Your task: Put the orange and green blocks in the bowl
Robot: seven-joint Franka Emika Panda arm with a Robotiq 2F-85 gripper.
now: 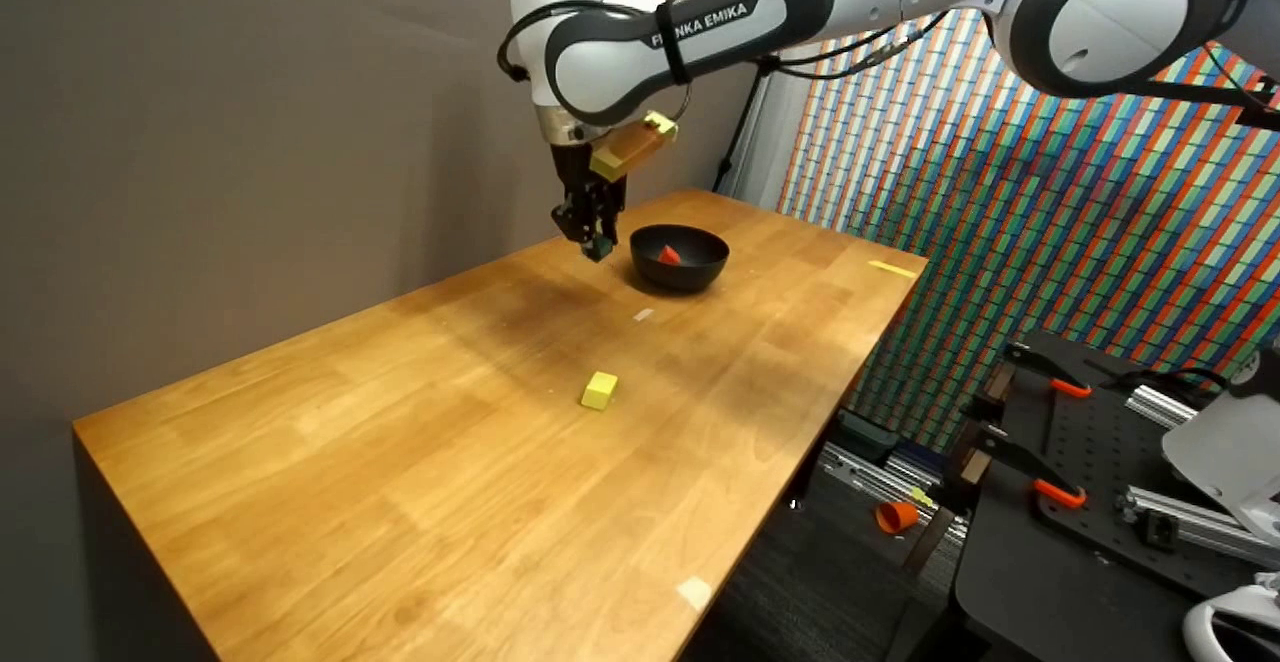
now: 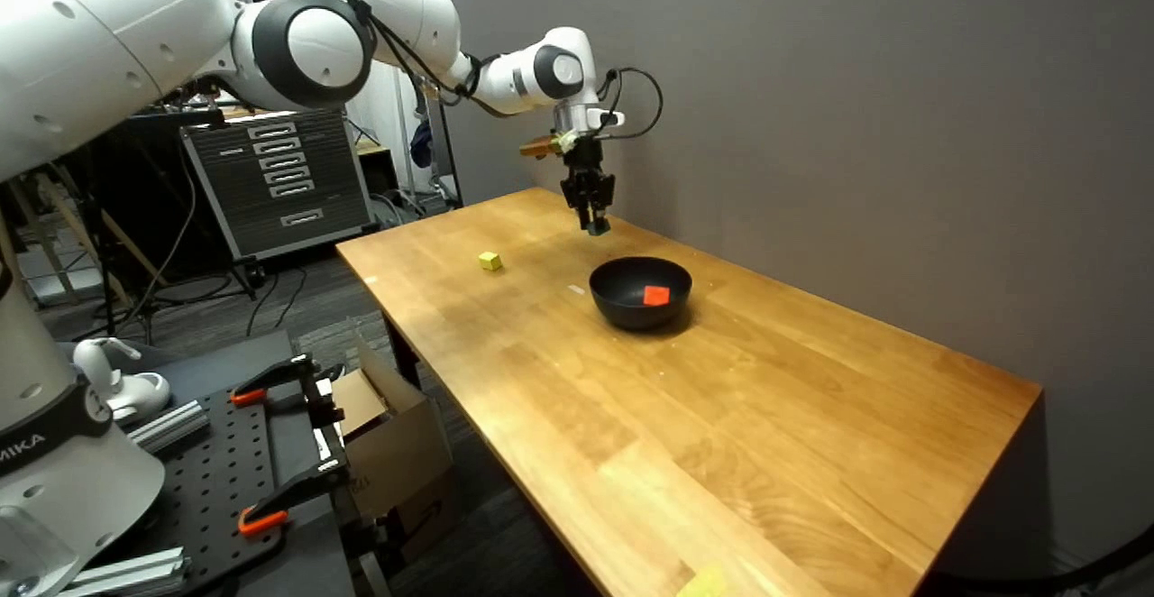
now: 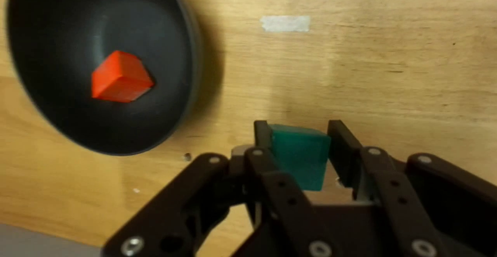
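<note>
Above the wooden table (image 1: 400, 502), beside the bowl (image 3: 149, 32): my gripper (image 3: 298, 138), its fingers closed about the green block (image 3: 301, 160), which is held up off the table and outside the rim.

Nearest obstacle: the bowl's raised black wall, between my load and the inside; whether the block is higher than the rim, I cannot tell.

Within the bowl: one orange block (image 3: 121, 79).

Also on the table: one whitish strip (image 3: 286, 23), flat, near the bowl; one yellow cube (image 1: 600, 391), well apart from my gripper; one yellow strip (image 1: 892, 269), flat, near an edge.

Edges: one long side runs along the gray wall (image 1: 250, 162); the opposite long side drops to the floor (image 1: 830, 572), with a black bench (image 1: 1050, 592) beyond, bearing clamps (image 1: 1025, 460).

Room: table surface stretches lengthwise both ways from me, past the yellow cube and past the bowl.
</note>
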